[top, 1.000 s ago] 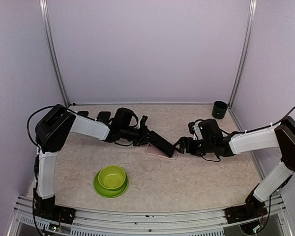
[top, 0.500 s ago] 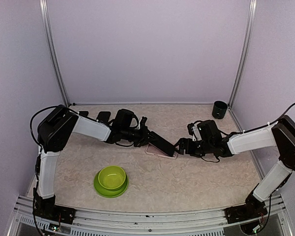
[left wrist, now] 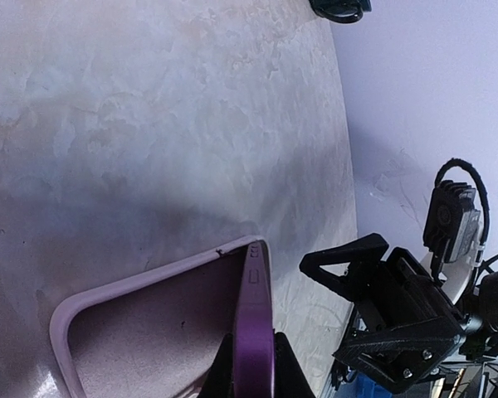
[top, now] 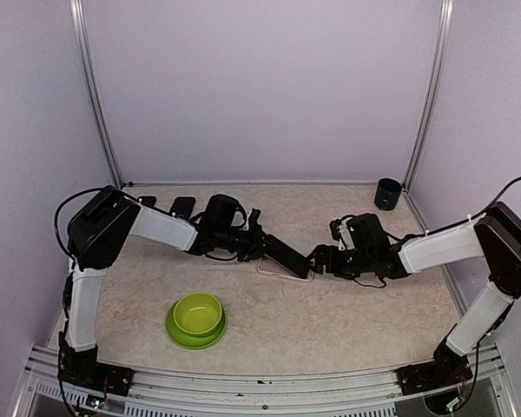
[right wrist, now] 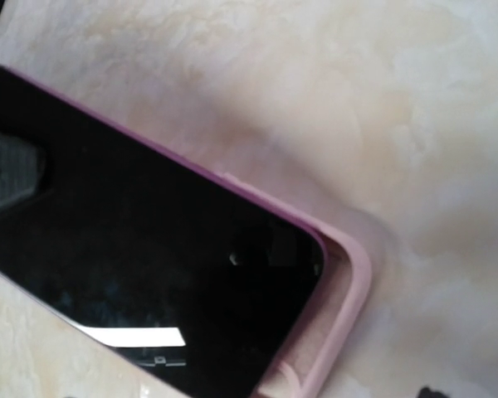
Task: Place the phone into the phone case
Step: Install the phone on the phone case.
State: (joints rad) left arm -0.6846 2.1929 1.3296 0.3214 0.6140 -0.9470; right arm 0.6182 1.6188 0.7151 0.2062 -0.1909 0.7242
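The pink phone case [top: 284, 268] lies flat on the table at the centre. My left gripper [top: 259, 244] is shut on the dark phone [top: 282, 252] and holds it tilted, its low end inside the case's right end. In the left wrist view the phone [left wrist: 254, 323] shows edge-on between my fingers [left wrist: 222, 369], over the case [left wrist: 124, 332]. My right gripper [top: 317, 258] is at the case's right end and looks open and empty. The right wrist view shows the phone's black screen [right wrist: 141, 265] set into the case corner [right wrist: 349, 282].
A green bowl [top: 196, 319] sits at the front left of the table. A black cup [top: 387, 193] stands at the back right corner. Two small dark objects [top: 182, 206] lie at the back left behind the left arm.
The right gripper has edged a little left, closer to the case's right end. The left gripper and the phone have hardly moved.
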